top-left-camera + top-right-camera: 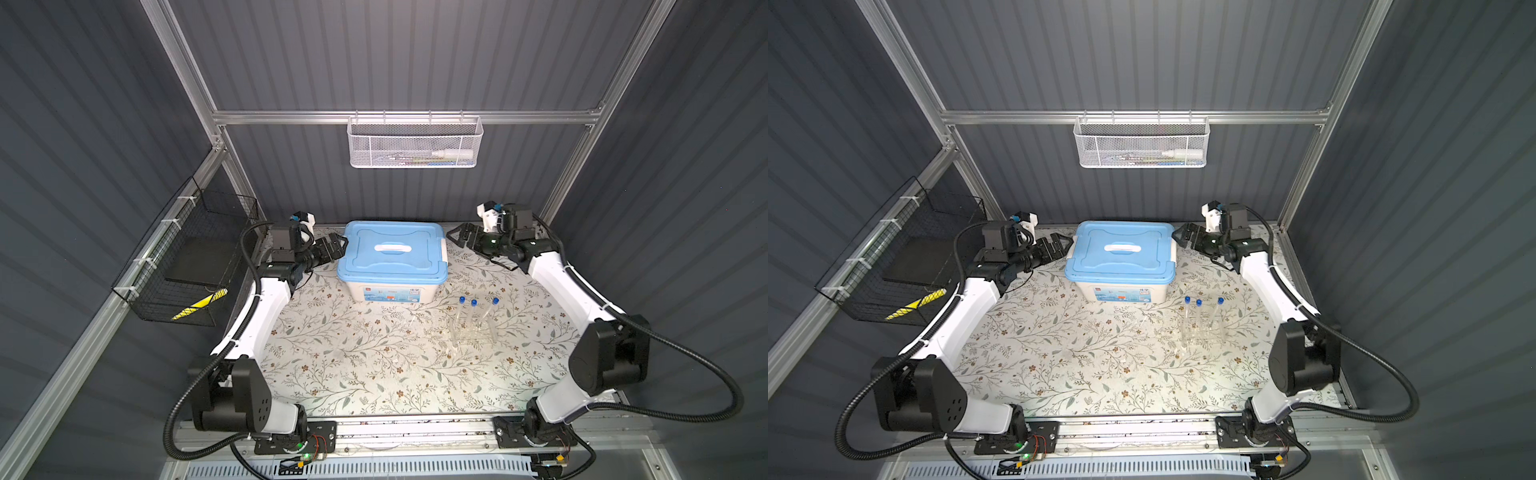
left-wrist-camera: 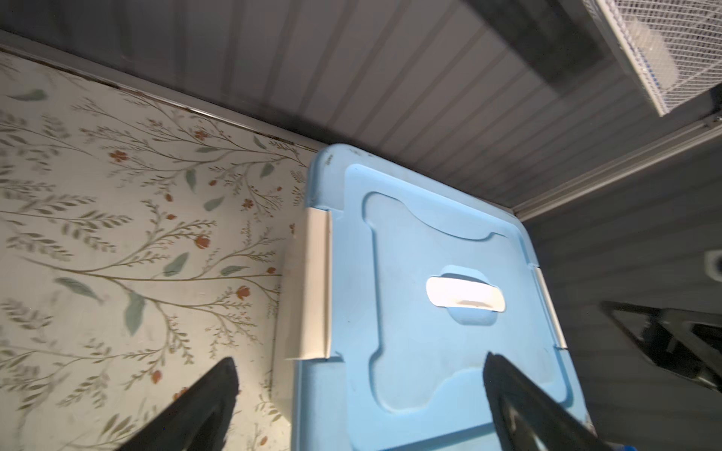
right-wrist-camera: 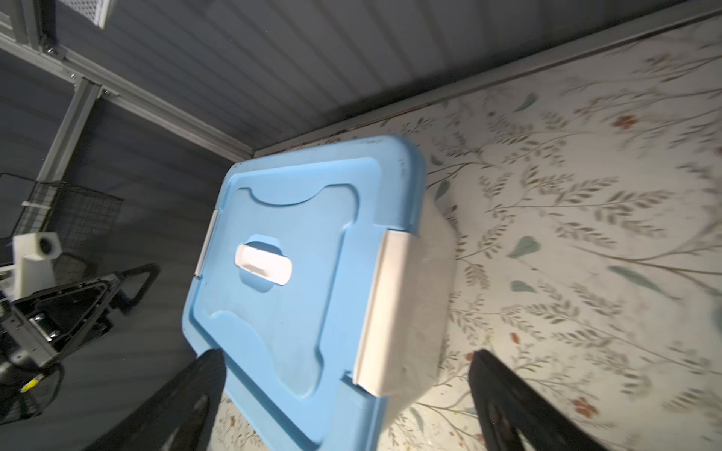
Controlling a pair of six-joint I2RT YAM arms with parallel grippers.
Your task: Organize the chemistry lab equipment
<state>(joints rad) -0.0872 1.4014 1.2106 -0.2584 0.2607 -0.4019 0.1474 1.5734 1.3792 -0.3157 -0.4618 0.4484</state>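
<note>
In a top view: left gripper (image 1: 338,245) and right gripper (image 1: 455,237), jaws spread and empty, flank storage box (image 1: 365,286). Test tubes (image 1: 473,309) stand racked on worktop (image 1: 332,365), near the box front.
Left wrist: white latch (image 2: 312,285) ahead, best lifted squarely.
Right wrist: opposite latch (image 3: 390,308). Release both evenly.

The left arm (image 1: 270,303) is stretched toward the rear and angled inward. The left gripper (image 1: 337,245) is carried with jaws spread wide, nothing clasped. The right arm (image 1: 557,274) is posed in mirror fashion, and the right gripper (image 1: 455,237) is likewise spread and empty. The grippers are pointed toward each other, well apart.
</note>
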